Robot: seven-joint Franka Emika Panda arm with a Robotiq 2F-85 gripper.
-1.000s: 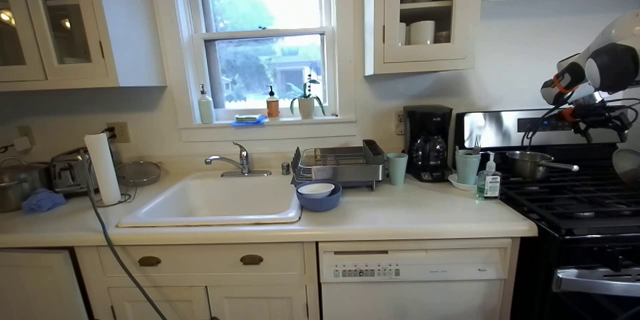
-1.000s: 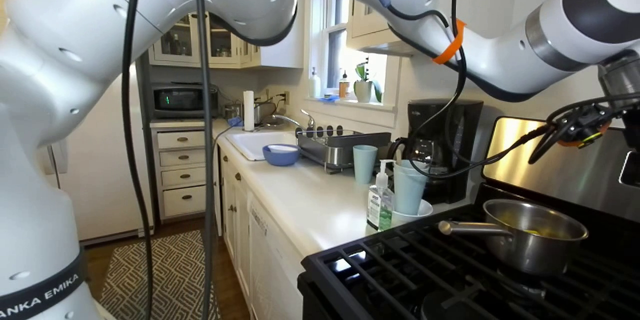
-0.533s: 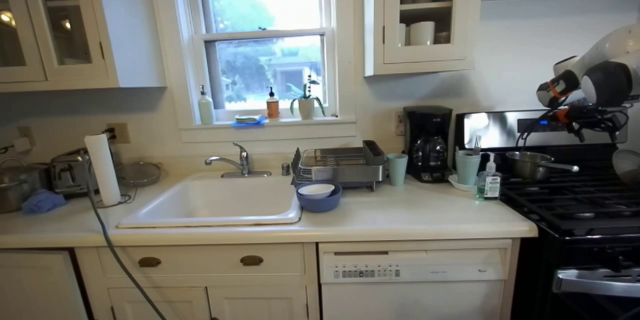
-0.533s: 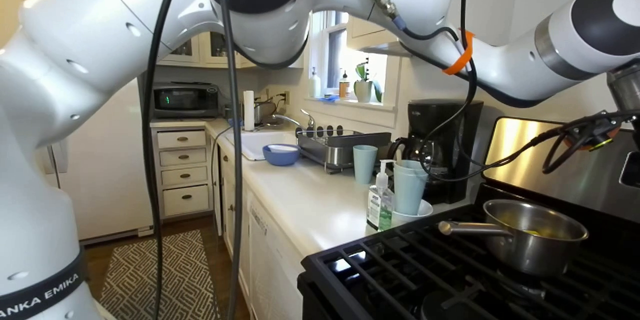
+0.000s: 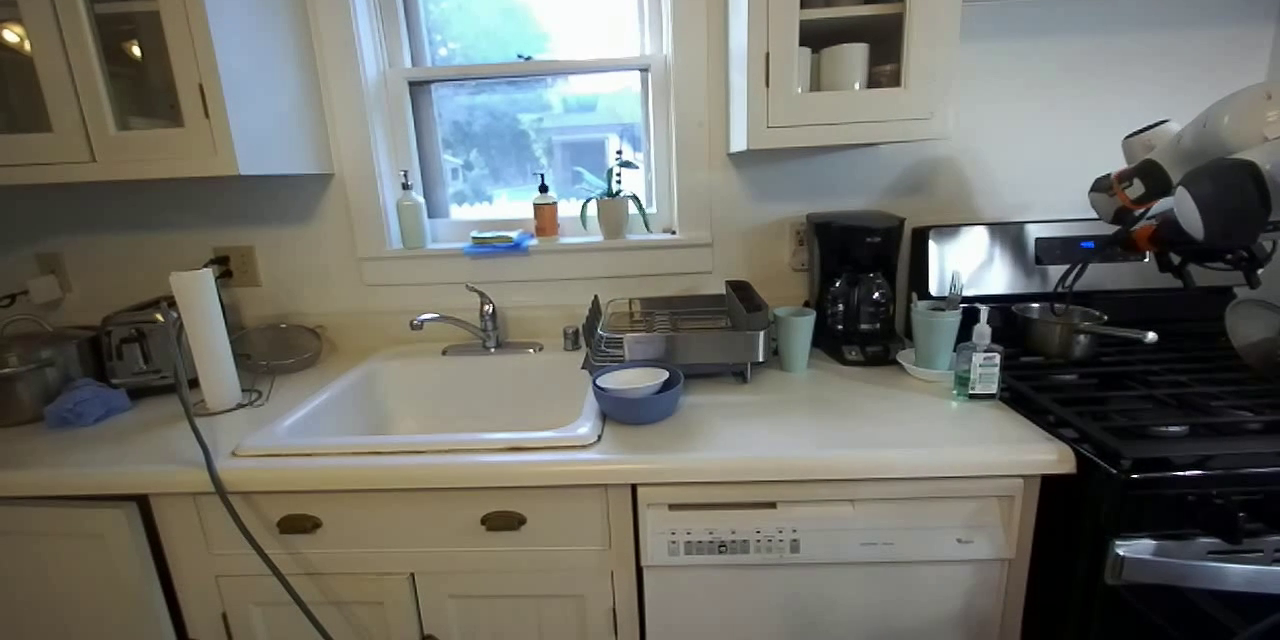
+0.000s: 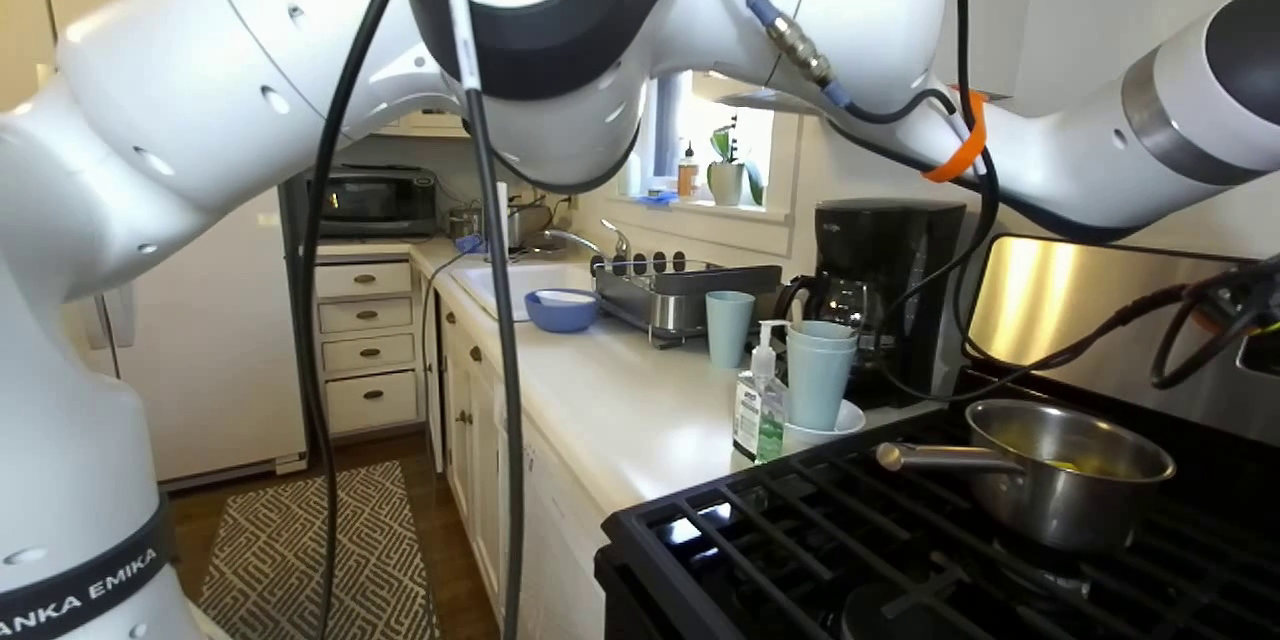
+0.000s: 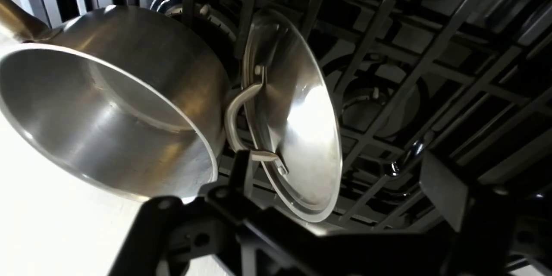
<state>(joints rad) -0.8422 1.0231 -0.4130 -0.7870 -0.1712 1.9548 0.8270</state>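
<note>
blk 2-finger claw (image 7: 343,177) over blk stove (image 5: 1170,468), fingers (image 7: 444,192) spread wide | nearest, wrist view: rnd silver metal lid (image 7: 302,120) w/ loop handle (image 7: 230,118), tilted beside silver metal pot (image 7: 172,47), contact unclear, blk grates (image 7: 429,58) beneath | both exterior views: clear plastic pump btl (image 5: 977,370) on wht counter (image 5: 800,430) just beside stove

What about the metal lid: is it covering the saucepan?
No, the metal lid stands tilted beside the saucepan, whose open top is uncovered in the wrist view.
</note>
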